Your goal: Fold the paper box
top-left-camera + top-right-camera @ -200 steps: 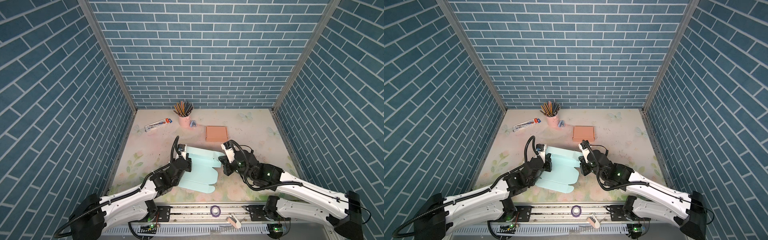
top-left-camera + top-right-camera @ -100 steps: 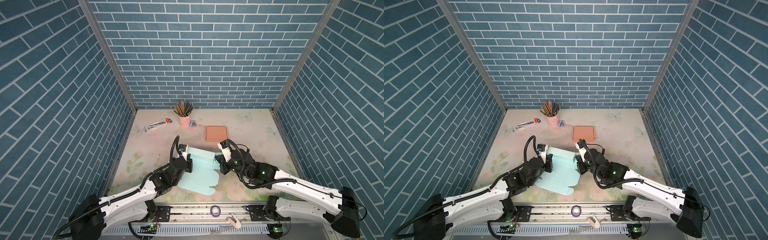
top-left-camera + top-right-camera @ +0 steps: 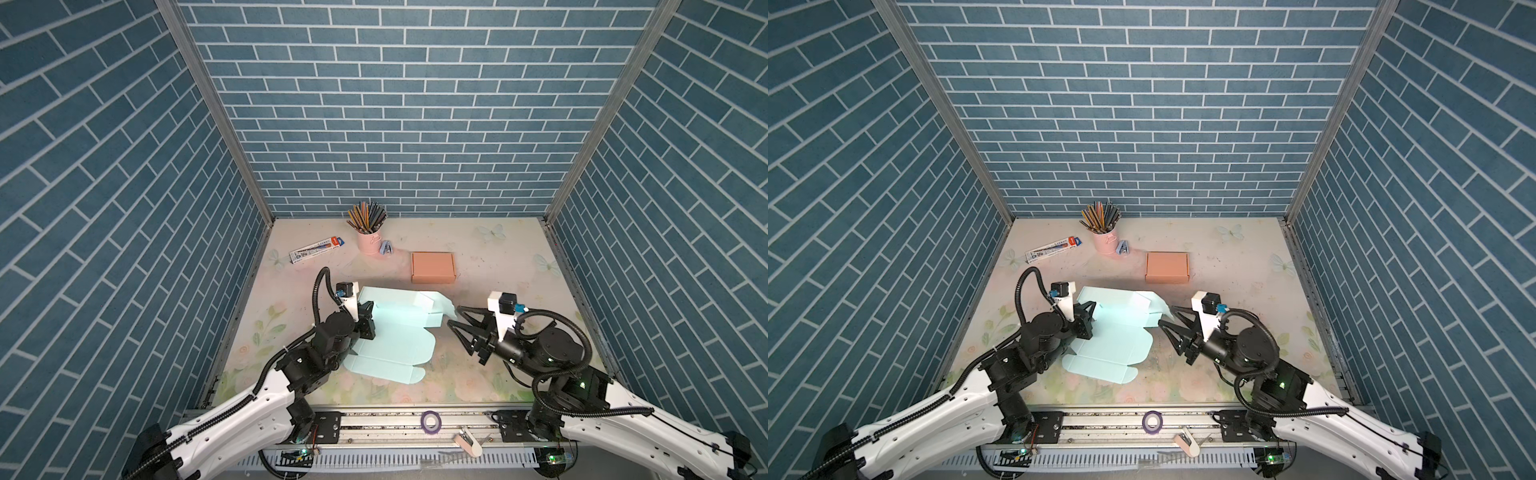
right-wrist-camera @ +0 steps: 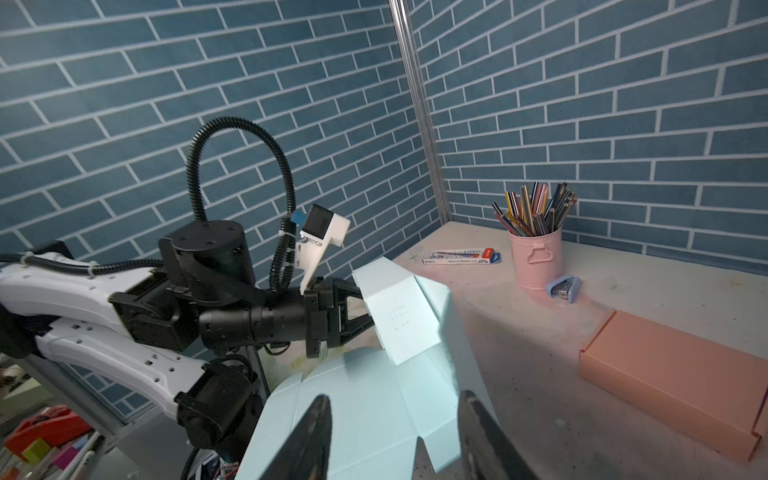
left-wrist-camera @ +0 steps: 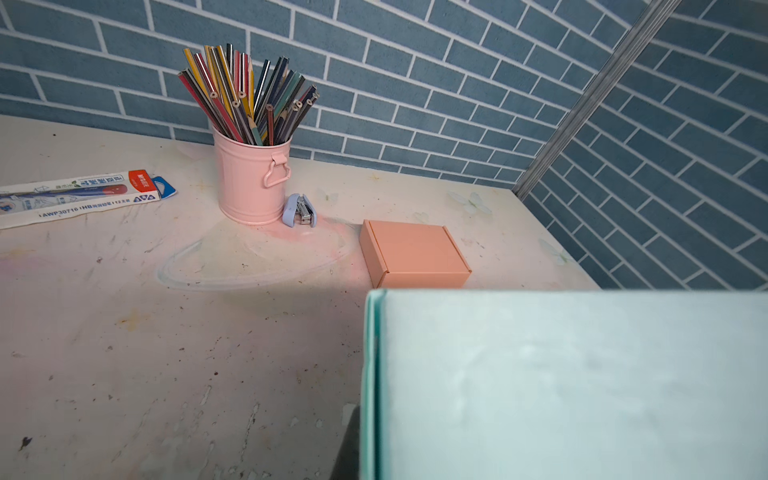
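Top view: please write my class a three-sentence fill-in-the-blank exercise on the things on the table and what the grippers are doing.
The cup of pencils is ____ in colour.
The stapler lies right beside the ____.
The left gripper is shut on the paper box; the right gripper has its fingers ____.
Missing words: pink; cup; open.

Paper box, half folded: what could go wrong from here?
1. Only the left gripper pinches the paper box, at one side wall; a push from the open right gripper may pivot or crease it.
2. The raised flaps near the right gripper are unheld and may spring flat.
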`<state>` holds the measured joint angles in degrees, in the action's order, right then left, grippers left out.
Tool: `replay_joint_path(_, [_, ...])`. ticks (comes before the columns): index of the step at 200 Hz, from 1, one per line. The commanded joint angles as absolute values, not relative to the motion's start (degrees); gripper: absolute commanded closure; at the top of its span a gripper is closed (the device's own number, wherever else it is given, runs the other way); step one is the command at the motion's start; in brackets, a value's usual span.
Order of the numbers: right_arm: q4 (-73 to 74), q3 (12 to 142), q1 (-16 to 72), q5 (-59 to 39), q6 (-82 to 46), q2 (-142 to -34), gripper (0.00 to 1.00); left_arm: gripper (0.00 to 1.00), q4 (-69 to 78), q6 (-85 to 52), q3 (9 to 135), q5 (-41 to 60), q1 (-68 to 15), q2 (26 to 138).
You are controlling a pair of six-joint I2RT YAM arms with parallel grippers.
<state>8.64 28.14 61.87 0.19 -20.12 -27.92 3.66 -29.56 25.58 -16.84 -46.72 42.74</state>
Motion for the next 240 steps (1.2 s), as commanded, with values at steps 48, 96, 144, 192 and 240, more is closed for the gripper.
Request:
replay_joint_path(48, [26.54,20.44,61.82,-4.66,-21.91,-26.46,0.47,0.90,1.43,-35.86,28.08,-9.61,-44.14,35.64])
replay_joint_path(96, [32.29,19.42,61.87,-7.84,-21.29,-30.06,0.45,0.89,0.99,-37.68,28.20,-8.36,-43.64,32.98])
replay_joint_path(144, [41.07,19.25,61.78,-7.17,-22.05,-36.36,0.45,0.89,1.36,-38.42,28.13,-6.80,-43.51,32.61])
replay_joint_path(192, [45.49,20.50,61.79,-3.49,-23.09,-41.96,0.46,0.89,2.11,-39.05,27.68,-6.01,-43.51,32.87])
replay_joint_path(240, [44.88,22.63,61.74,-0.02,-24.65,-46.96,0.47,0.89,3.84,-39.37,27.02,-5.13,-43.51,32.94])
